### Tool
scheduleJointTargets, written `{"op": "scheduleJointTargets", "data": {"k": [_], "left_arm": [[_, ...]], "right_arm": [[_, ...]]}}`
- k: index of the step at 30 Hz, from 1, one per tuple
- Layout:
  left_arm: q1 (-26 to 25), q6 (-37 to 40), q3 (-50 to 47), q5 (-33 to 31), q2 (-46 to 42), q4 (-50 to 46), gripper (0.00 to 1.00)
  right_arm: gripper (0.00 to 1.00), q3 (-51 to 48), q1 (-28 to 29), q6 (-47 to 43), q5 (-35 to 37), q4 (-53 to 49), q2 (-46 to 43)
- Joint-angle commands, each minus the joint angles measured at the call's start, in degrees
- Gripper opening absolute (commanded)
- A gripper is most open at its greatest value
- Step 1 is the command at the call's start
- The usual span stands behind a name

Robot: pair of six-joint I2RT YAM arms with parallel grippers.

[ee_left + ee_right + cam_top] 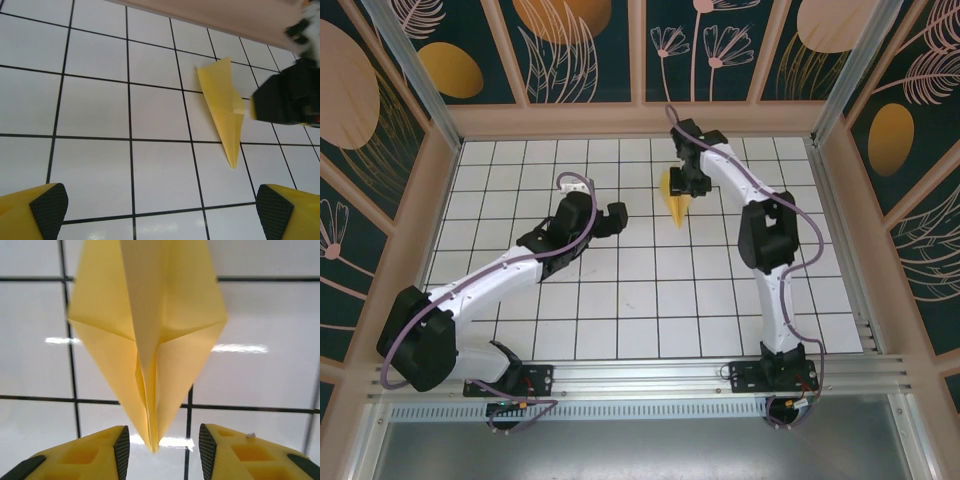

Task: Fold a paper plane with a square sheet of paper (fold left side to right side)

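White gridded table (620, 300), walled on three sides. Left arm (510, 270) reaches in from the near-left, right arm (765, 240) stretches to the far middle. Paper plane (222, 100) is on the tiles at far centre, folded to a slim yellow dart, point toward the near edge. Right gripper (162, 447) is right at it: jaws apart, fingers raised above the plane, pads clear of the paper. Left gripper (160, 210) is spread wide, holding nothing, well apart from the plane.
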Motion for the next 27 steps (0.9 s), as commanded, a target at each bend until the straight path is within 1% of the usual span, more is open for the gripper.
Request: {"op": "scheduleJointTargets", "data": {"k": [1,3,6,8,10,13,14,16,17,20,22,24,26,27], "left_arm": [[2.26,2.50,1.08,-2.86,-2.39,0.00,0.98],[3.51,4.14,0.80,-4.92,-3.73,0.19,0.99],[4.76,8.40,-1.09,-9.87,-6.05,2.12,0.99],[5.78,11.51,-3.62,-13.92,-7.74,4.99,0.98],[6.90,14.44,-7.20,-18.22,-9.53,9.62,0.98],[9.00,18.69,-14.09,-24.41,-12.20,18.69,0.99],[9.88,19.80,-16.16,-26.46,-13.01,21.21,0.99],[12.31,20.92,-19.77,-28.56,-14.12,24.80,0.98],[13.84,20.96,-21.69,-29.35,-14.61,26.74,0.99],[18.33,21.13,-26.97,-28.48,-14.67,32.06,0.99],[20.53,21.49,-29.12,-27.56,-13.74,34.39,0.99],[21.89,23.16,-30.39,-27.42,-12.58,37.09,0.98],[22.52,27.17,-32.51,-26.87,-11.18,43.74,0.98],[23.07,27.78,-33.47,-26.03,-10.41,46.36,0.99]], "right_arm": [[0.50,-4.74,0.31,1.01,5.15,0.60,-13.43],[0.55,-11.55,0.22,1.37,6.64,5.91,-20.36],[0.63,-26.73,-0.32,1.41,10.03,17.46,-33.01],[0.71,-37.82,-1.02,1.74,12.34,25.90,-41.81],[0.83,-48.06,-2.25,2.43,14.60,33.51,-49.85],[0.99,-61.72,-6.60,3.47,16.16,43.41,-60.01],[0.99,-66.06,-8.76,2.54,15.49,46.80,-62.64],[0.99,-74.61,-11.98,0.99,15.66,53.85,-67.28],[0.99,-79.31,-13.88,-0.22,15.42,58.29,-69.02],[0.99,-91.56,-18.64,-3.51,15.06,72.22,-71.83],[0.99,-97.53,-21.07,-4.97,13.56,81.86,-71.23],[0.99,-101.37,-23.08,-5.67,11.34,90.70,-69.12],[0.99,-103.82,-24.73,-6.53,9.16,99.18,-65.52],[0.99,-104.21,-25.08,-6.68,8.61,101.85,-63.85]]}}
